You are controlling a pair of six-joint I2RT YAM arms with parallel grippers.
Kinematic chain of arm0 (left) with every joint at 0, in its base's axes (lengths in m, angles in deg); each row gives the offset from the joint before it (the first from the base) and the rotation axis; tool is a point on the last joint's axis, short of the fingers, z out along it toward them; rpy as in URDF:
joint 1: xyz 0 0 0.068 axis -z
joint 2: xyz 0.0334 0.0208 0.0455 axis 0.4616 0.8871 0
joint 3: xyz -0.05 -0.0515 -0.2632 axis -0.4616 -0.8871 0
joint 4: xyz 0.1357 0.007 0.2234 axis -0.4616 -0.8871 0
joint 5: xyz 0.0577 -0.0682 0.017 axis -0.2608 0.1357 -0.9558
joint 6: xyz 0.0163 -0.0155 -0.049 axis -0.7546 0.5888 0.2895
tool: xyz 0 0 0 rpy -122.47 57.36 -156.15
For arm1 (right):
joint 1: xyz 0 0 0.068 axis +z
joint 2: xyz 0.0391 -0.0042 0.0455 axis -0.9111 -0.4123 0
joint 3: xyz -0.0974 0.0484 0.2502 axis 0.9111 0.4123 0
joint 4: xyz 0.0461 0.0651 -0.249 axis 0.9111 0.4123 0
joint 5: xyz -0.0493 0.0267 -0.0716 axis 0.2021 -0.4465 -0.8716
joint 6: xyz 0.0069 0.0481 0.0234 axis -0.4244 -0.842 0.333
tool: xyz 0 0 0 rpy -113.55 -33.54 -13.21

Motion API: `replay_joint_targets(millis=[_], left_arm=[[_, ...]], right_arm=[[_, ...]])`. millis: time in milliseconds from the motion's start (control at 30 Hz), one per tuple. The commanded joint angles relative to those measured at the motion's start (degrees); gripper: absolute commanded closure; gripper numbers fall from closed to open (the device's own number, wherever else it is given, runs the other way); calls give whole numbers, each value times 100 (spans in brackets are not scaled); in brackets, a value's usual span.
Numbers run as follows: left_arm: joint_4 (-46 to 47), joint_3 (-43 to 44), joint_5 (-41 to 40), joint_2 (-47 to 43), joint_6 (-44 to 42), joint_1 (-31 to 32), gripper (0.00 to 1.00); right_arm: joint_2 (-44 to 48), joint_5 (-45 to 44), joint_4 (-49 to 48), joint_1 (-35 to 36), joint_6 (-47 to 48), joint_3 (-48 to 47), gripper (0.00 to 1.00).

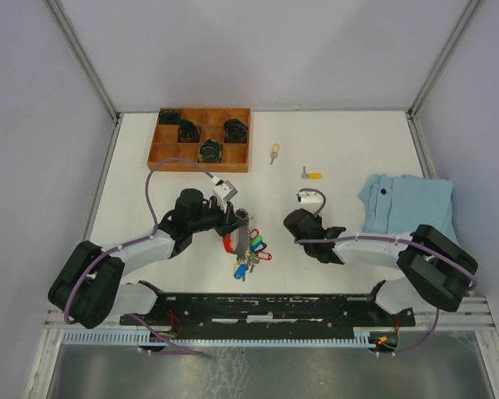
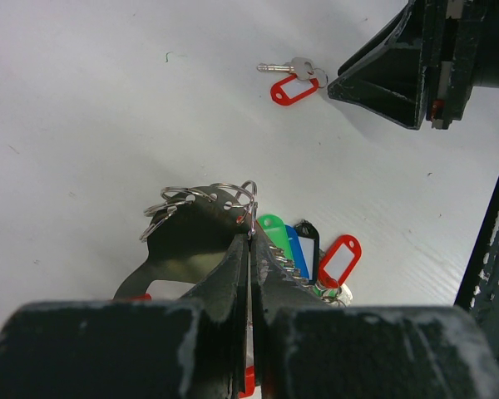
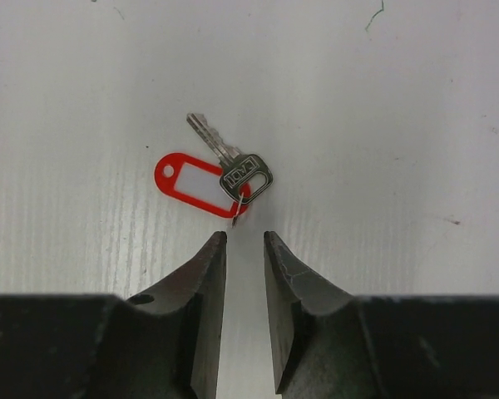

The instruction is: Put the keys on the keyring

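Low in the right wrist view, the right gripper (image 3: pixel 244 238) stands narrowly apart, just short of the red-tagged key (image 3: pixel 233 166) flat on the counter (image 3: pixel 399 100). Closing here could nip only its edge and flick it away. The left gripper (image 2: pixel 249 239) is clamped on the keyring (image 2: pixel 201 196).

White table (image 1: pixel 333 133) enclosed by 3 pale grey walls (image 1: pixel 274 50), evenly lit

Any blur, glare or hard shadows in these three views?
Top external: even light, no glare, yellow-tagged key tiny. Left wrist: body of the left gripper blurred, keyring sharp. Right wrist: red-tagged key sharp, evenly lit.
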Motion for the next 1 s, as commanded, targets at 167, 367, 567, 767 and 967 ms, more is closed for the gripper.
replay_joint_targets(millis=[167, 367, 567, 767, 967], left_arm=[[164, 238, 156, -17, -183, 18, 97], [164, 239, 156, -17, -186, 20, 97], [149, 244, 147, -26, -184, 17, 97], [147, 249, 147, -40, -192, 21, 97], [146, 239, 156, -67, -192, 21, 97]], right_arm=[[-393, -413, -386, 123, -203, -266, 69], [-512, -509, -423, 156, -225, -322, 69], [-712, -649, -205, 155, -417, -498, 72], [-723, -764, -77, 153, -531, -476, 75], [-760, -904, -20, 155, -579, -472, 78]])
